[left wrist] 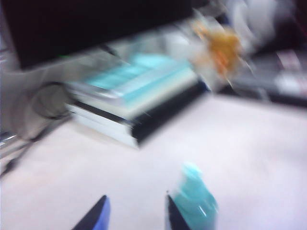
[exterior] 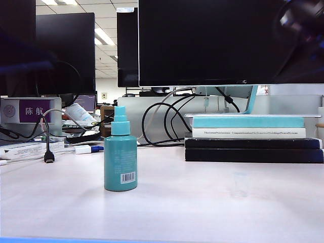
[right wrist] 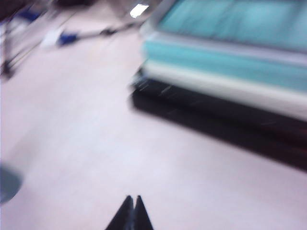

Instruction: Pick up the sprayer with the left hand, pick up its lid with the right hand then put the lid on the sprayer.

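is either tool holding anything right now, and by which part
Nothing is held. The left tool is open with the sprayer beside one finger, not between them. The right tool is shut on nothing, above bare table.

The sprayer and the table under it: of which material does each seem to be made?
The sprayer: probably plastic, teal, smooth with a soft sheen, and a white barcode label. The table: pale, matte, smooth top, perhaps laminate; the material stays uncertain.
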